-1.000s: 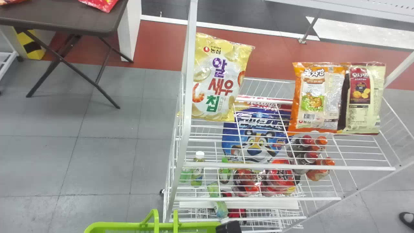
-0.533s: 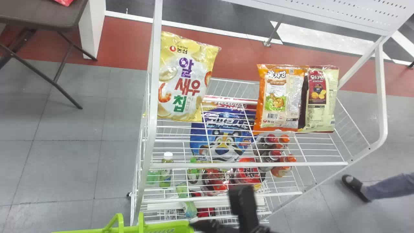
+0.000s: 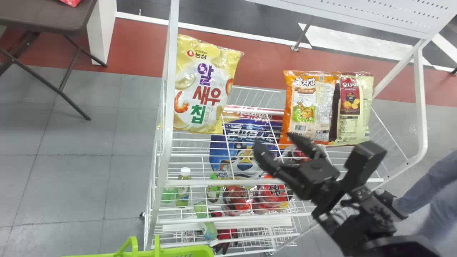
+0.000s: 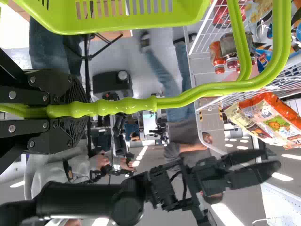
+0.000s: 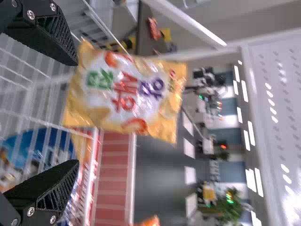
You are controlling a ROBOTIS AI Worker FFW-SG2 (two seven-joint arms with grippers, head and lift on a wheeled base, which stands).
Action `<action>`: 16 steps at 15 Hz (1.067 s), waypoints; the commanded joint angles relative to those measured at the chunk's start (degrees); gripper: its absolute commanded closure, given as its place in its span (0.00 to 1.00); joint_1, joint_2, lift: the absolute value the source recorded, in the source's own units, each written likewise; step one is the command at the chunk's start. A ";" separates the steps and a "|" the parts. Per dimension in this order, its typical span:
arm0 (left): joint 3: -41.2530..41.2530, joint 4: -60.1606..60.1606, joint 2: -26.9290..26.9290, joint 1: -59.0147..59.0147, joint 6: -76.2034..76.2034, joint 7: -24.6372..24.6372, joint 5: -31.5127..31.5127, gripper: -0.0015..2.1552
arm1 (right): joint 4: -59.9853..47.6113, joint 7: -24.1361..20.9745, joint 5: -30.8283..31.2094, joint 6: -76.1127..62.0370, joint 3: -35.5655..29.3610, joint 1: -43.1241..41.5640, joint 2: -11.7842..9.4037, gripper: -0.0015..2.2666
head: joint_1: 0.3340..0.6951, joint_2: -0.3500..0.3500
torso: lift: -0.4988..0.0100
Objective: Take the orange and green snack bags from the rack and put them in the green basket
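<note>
Right gripper (image 3: 273,141): two black fingers spread wide, tips near the lower left part of the orange bag (image 3: 305,103); contact, can't tell. Left gripper (image 4: 81,111): pressed together on the handle (image 4: 127,105) of the green basket (image 3: 178,253), bar running between its fingers.

Orange bag upright up on the rack (image 3: 264,182), toward its right side. Pale yellow-green bag (image 3: 357,110) upright just beside it, on the right; whether they touch, can't tell. Basket low at the head view's bottom edge, near the rack's left side.

Yellow bag (image 3: 203,89) upright at the rack's left end, well apart from the orange one. Blue bag (image 3: 228,142) with a tiger face seen through wires between them, lower down. Red-capped bottle (image 3: 299,154) partly behind the right gripper. Green bottle (image 3: 183,192) and red packs (image 3: 273,192) lower down.

In the way: white left post (image 3: 168,107) up past the yellow bag, front shelf bar across below the bags, perforated panel (image 3: 375,16) overhead. Brown table (image 3: 53,14) off to the left, red pack (image 3: 71,2) on it.
</note>
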 commanded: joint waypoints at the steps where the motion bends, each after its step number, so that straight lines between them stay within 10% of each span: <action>1: -0.34 0.09 0.00 0.06 0.13 0.08 -0.58 0.91 | 7.24 0.88 -0.25 -9.16 -3.34 -4.12 0.12 0.03 | 1.00 0.00 | 0.98; 16: -2.54 0.80 0.88 -0.99 2.07 0.17 -2.52 0.91 | 31.85 0.27 6.34 -8.11 -8.17 -24.25 -0.58 0.03 | 1.00 0.00 | 0.98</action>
